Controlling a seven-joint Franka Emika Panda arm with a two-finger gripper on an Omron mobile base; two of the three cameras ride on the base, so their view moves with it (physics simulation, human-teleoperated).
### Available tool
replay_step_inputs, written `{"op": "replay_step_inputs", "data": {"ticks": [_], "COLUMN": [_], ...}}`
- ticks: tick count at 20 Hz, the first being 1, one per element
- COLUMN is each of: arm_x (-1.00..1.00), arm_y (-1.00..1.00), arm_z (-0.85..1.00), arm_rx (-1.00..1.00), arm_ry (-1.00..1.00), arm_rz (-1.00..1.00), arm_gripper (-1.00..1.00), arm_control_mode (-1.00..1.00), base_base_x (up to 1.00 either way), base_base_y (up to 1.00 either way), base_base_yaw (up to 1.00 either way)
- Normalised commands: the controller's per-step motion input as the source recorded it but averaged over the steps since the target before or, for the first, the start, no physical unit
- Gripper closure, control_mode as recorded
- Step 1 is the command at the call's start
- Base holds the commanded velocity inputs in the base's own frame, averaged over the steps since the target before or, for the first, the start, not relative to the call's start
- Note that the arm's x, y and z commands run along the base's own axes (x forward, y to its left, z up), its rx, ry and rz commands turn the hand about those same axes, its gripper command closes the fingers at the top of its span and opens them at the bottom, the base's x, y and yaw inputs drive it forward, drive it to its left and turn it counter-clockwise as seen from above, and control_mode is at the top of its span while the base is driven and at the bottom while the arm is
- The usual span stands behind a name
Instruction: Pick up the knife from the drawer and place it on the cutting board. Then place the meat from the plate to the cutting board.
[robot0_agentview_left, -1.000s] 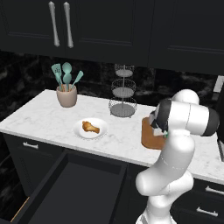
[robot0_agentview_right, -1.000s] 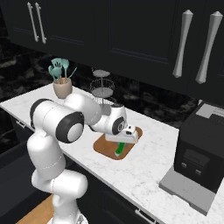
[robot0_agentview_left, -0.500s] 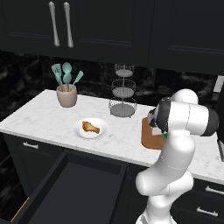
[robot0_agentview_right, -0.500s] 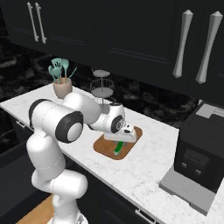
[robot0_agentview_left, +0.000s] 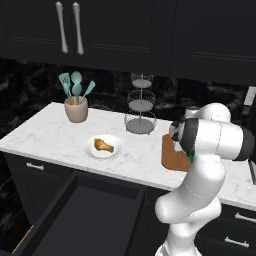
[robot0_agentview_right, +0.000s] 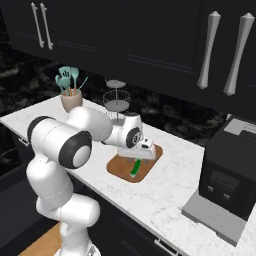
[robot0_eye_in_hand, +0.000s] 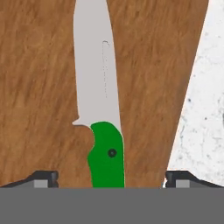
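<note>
The knife (robot0_eye_in_hand: 98, 96) lies flat on the cutting board (robot0_eye_in_hand: 39, 87), its green handle toward me and its grey blade pointing away. My gripper (robot0_eye_in_hand: 112, 178) is open just above it, one fingertip on each side of the handle and well apart from it. In the right base view the hand (robot0_agentview_right: 142, 151) hovers low over the board (robot0_agentview_right: 122, 174), with the green handle (robot0_agentview_right: 134, 169) showing under it. The meat (robot0_agentview_left: 103, 145) rests on the white plate (robot0_agentview_left: 90, 151), left of the board (robot0_agentview_left: 172, 157). The drawer (robot0_agentview_left: 85, 220) stands pulled out below the counter.
A beige cup of teal utensils (robot0_agentview_left: 76, 102) stands at the back left, and a three-tier wire stand (robot0_agentview_left: 140, 107) sits behind the plate. A black coffee machine (robot0_agentview_right: 232, 170) occupies the counter's right end. White counter (robot0_eye_in_hand: 201, 109) borders the board's right edge.
The hand has shifted only very slightly over the board. The knife has shifted slightly on the board.
</note>
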Motion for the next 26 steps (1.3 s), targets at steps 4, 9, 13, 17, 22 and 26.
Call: {"op": "replay_step_inputs", "data": {"ticks": [4,9,13,17,22,26], "arm_x": [-0.10,-0.12,-0.13,0.00,0.00,0.00], "arm_y": [0.41,0.62,0.77,0.76,0.86,0.69], "arm_z": [0.50,0.45,0.27,0.11,0.09,0.09], "arm_rx": [0.00,0.00,0.00,0.00,0.00,0.01], "arm_ry": [-0.03,-0.06,-0.09,-0.06,-0.08,-0.05], "arm_rz": [0.01,0.15,0.19,0.24,0.18,0.11], "arm_gripper": [-1.00,-1.00,-1.00,-1.00,-1.00,-1.00], "arm_control_mode": [-1.00,-1.00,-1.00,-1.00,-1.00,-1.00], "base_base_x": [0.00,0.00,0.00,0.00,0.00,0.00], "base_base_y": [0.00,0.00,0.00,0.00,0.00,0.00], "base_base_yaw": [0.00,0.00,0.00,0.00,0.00,0.00]}}
